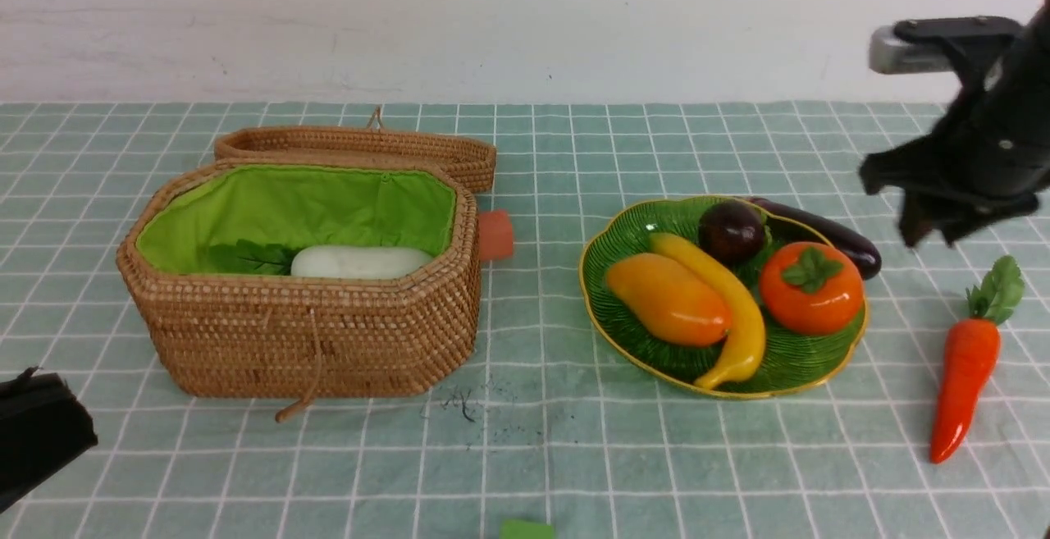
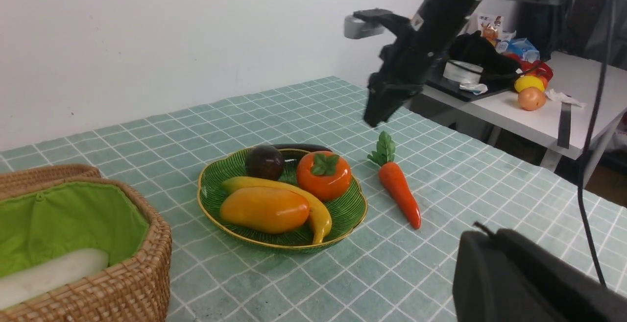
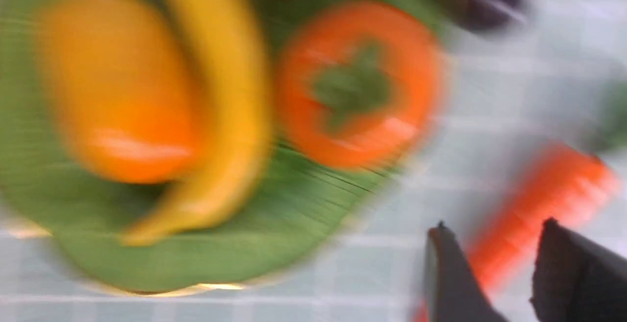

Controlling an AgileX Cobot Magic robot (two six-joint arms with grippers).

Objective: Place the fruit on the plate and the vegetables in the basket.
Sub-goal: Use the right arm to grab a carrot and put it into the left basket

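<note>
The green plate [image 1: 632, 227] holds the mango [image 1: 668, 299], banana [image 1: 734, 309], persimmon [image 1: 810, 289] and mangosteen [image 1: 731, 231]. The dark eggplant [image 1: 828, 231] lies against the plate's far rim. A carrot [image 1: 968, 367] lies on the cloth to the plate's right. The white radish [image 1: 361, 262] rests inside the open wicker basket [image 1: 312, 334]. My right gripper [image 1: 931, 231] hangs in the air above the carrot's leafy end; in the blurred right wrist view its jaws [image 3: 495, 224] stand apart and empty, the carrot [image 3: 539, 199] below. My left gripper [image 2: 482, 231] is shut, held high at the near left.
The basket's lid [image 1: 361, 145] lies folded back behind it. An orange block [image 1: 495, 235] sits beside the basket's far right corner, and a green piece [image 1: 525, 529] at the table's near edge. A white side table [image 2: 529, 111] with clutter stands beyond the right arm.
</note>
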